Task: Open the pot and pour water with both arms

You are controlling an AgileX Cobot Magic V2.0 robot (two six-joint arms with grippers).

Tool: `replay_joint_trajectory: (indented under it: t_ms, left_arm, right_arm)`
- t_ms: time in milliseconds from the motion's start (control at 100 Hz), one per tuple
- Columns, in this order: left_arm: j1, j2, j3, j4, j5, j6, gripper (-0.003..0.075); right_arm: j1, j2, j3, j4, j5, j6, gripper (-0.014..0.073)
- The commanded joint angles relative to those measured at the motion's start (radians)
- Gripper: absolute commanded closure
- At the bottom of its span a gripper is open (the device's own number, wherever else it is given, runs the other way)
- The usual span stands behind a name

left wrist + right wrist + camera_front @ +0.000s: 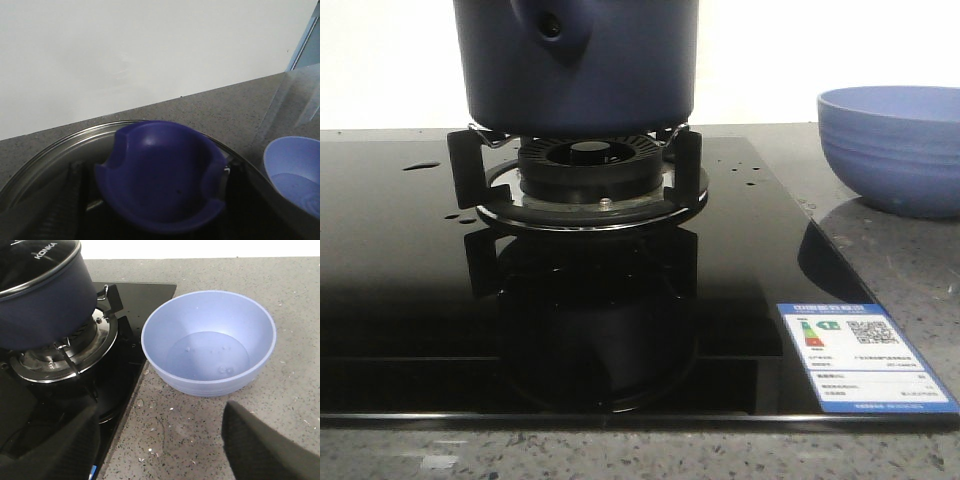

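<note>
**Lid knob between left pincer fingers**

One dark navy-blue round matte pot (576, 65) on black burner stand (576, 185), glass lid still on. Left pincer (159, 200) straddling blue scooped lid knob (160, 175) (closed or not, cannot tell). Right pincer (159, 440) wide, empty, nearer one light blue ribbed bowl (209, 342) on speckled grey table (300, 300)

- A kitchen is showing here: a black glass hob (410, 280) is sitting in a speckled stone counter (280, 275).
- A pot (575, 60) is standing on the burner (588, 175).
- A bowl (209, 342) is waiting beside the hob.
- An energy label (865, 355) is sticking to the glass, perhaps a showroom or test set-up.
</note>
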Motion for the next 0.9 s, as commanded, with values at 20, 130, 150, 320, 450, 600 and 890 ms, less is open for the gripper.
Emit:
replay_joint_trajectory:
  t_ms: [20, 130, 150, 320, 450, 600, 890]
  left_arm:
    - [-0.008, -0.028, -0.036, 0.002, -0.067, 0.000, 0.0258]
    - [-0.008, -0.028, -0.036, 0.002, -0.070, 0.000, 0.0330]
    - [-0.008, -0.029, -0.036, 0.002, -0.070, 0.000, 0.0342]
    - [-0.008, -0.032, -0.036, 0.002, -0.070, 0.000, 0.0375]
    - [-0.008, -0.056, -0.036, 0.002, -0.071, 0.000, 0.0375]
    - [0.017, -0.111, -0.036, 0.022, -0.073, 0.000, 0.0375]
    - [0.166, -0.223, -0.036, 0.022, -0.033, 0.000, 0.0375]
  right_arm:
    - [0.001, 0.012, -0.032, 0.025, -0.060, -0.011, 0.0126]
    - [0.001, 0.012, -0.032, 0.025, -0.060, -0.011, 0.0127]
    - [0.001, 0.012, -0.032, 0.025, -0.060, -0.011, 0.0127]
    - [0.001, 0.012, -0.032, 0.025, -0.060, -0.024, 0.0127]
    - [0.001, 0.012, -0.032, 0.025, -0.060, -0.024, 0.0127]
    - [0.001, 0.036, -0.032, 0.025, -0.056, -0.024, 0.0127]
    - [0.001, 0.229, -0.130, 0.019, -0.015, 0.039, 0.0127]
